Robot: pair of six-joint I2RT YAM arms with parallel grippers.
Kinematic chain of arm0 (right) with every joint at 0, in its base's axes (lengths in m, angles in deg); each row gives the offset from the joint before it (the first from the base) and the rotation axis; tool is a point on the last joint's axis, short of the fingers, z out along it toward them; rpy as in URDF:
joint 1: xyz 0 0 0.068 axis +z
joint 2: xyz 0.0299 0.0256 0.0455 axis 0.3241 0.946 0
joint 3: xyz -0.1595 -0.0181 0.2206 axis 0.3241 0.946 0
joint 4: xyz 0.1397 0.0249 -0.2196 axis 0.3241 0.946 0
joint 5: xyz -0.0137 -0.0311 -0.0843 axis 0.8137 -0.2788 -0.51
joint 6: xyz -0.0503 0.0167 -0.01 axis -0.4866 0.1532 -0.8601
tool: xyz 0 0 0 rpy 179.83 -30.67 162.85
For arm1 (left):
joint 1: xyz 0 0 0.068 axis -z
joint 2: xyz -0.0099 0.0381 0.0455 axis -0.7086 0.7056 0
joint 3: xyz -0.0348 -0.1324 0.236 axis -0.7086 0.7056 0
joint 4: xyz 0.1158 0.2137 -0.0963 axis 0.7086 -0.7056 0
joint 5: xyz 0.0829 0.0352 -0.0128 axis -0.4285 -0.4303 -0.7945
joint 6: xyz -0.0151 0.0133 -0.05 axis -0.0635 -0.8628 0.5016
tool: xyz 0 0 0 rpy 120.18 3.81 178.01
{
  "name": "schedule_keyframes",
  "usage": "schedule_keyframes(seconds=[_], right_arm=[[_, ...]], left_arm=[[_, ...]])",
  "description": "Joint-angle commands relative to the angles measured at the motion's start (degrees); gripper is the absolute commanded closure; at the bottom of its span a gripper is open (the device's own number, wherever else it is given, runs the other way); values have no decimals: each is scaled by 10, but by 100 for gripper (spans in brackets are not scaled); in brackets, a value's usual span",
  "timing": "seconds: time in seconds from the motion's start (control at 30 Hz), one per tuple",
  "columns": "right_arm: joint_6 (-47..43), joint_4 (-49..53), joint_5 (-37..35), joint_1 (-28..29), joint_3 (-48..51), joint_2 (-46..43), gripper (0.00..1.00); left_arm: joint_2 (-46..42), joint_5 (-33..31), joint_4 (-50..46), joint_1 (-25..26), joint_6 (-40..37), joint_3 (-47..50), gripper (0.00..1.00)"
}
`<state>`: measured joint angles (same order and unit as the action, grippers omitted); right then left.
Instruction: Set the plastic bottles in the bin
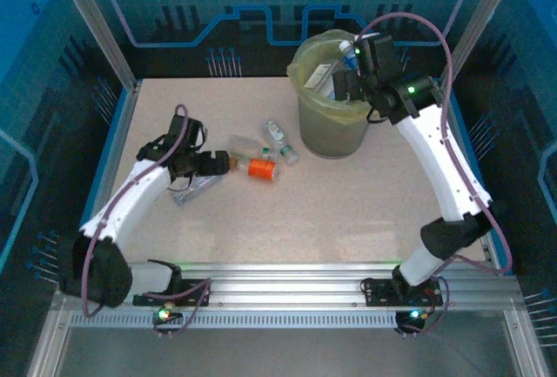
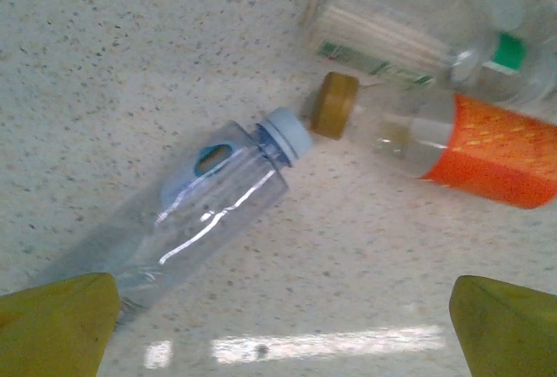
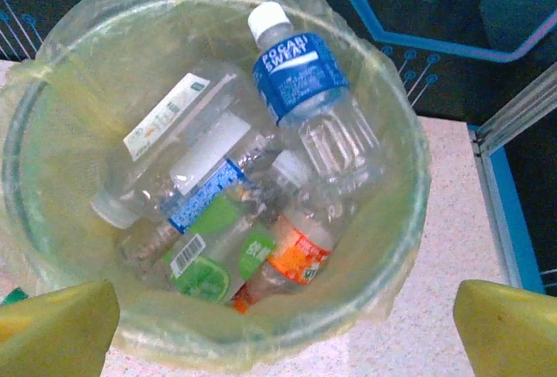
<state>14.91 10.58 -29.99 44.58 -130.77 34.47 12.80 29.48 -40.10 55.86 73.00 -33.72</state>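
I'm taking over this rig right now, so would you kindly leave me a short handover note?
Left gripper: jaws open, empty, hovering over a clear plastic bottle with a pale blue cap lying on the table.
Right gripper: jaws open, empty, above the round grey bin with its yellow-green bag.
Done: several bottles lie in the bin, a blue-labelled one on top.
Remaining: the pale-capped bottle, the orange-labelled bottle with a brown cap, a clear green-capped bottle and one more clear bottle nearer the bin.

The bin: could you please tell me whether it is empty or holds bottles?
Partly full: the bin holds several bottles lying in a heap, a blue-labelled bottle uppermost.
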Motion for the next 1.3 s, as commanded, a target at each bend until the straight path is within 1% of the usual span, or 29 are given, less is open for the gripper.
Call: schedule_keyframes(seconds=[0.0,0.13,0.27,0.4,0.6,0.77,1.1,1.27], right_arm=[[55,-41,-24,16,76,-63,0],[89,-57,-27,26,158,-123,0],[115,-61,-41,36,212,-168,0],[133,-61,-45,39,240,-196,0],[145,-68,-47,43,259,-214,0],[146,-69,-49,45,259,-214,0],[147,-69,-50,47,263,-211,0],[149,-69,-48,49,264,-205,0]], left_arm=[[48,-43,-53,-4,-100,-37,1],[95,-36,-97,-7,-159,-65,1],[122,-28,-97,-38,-187,-61,1],[149,-16,-102,-65,-207,-60,1],[184,4,-121,-80,-226,-68,1],[211,-8,-122,-85,-221,-72,1],[278,-51,-121,-120,-180,-85,1],[293,-52,-107,-141,-155,-89,1]])
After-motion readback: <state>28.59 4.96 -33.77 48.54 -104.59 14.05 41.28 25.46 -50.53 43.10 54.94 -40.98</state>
